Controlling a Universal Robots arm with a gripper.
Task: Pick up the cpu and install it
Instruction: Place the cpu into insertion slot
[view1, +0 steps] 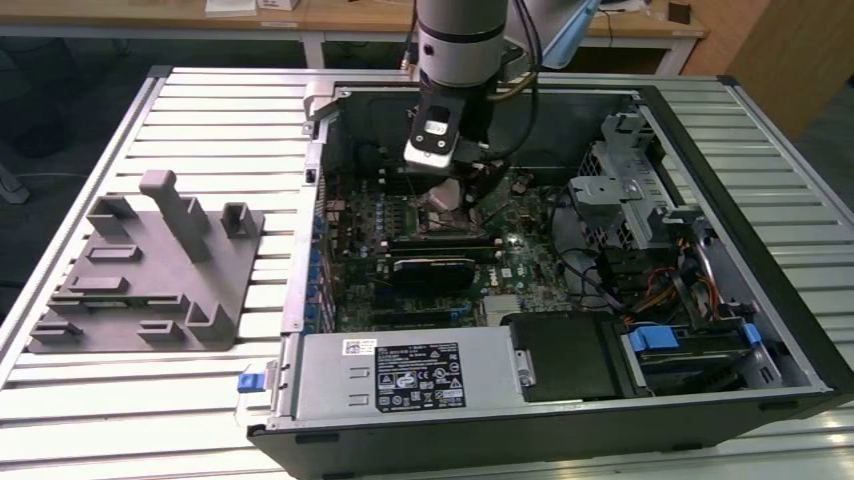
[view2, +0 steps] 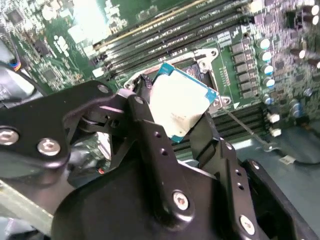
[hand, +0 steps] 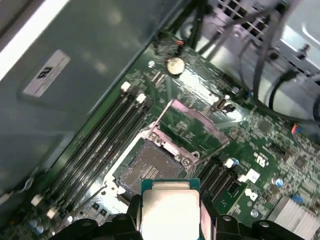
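Holding the cpu (hand: 170, 212) by two opposite edges, the gripper (view2: 176, 114) is closed on it, one black finger (view2: 150, 130) on each side and the silver top facing up. The chip hangs over the open socket (hand: 149, 167) near the middle of the motherboard (view1: 400, 215), apart from it and not seated. In the first wrist view it sits over the socket's near edge rather than square over the pin field.

Judgement for this step: the chip needs to be centred over the socket with its sides parallel to the frame, held level, and brought straight down with no sideways slide, since the bare contacts look easy to bend. I cannot tell corner mark or notch orientation from these views. The grip should stay on the rim only.

Around it:
- load plate (hand: 192, 122) is flipped up at the socket's far side, so the opening is free
- thin lever (view2: 250, 132) sticks out beside the frame, close to one finger; judged the likeliest snag
- memory slots (hand: 100, 145) run along both sides of the socket, just beside it
- coin cell (hand: 175, 65) is past the load plate, well apart
- cables (view1: 654, 290) and drive cage (view1: 634, 190) are along the case (view1: 787, 330) wall, away from the arm
- power supply box (view1: 400, 375) is at the case's front corner
- grey fixture (view1: 147, 270) lies on the worktop (view1: 200, 110) outside the case, near the edge at the exterior view's left
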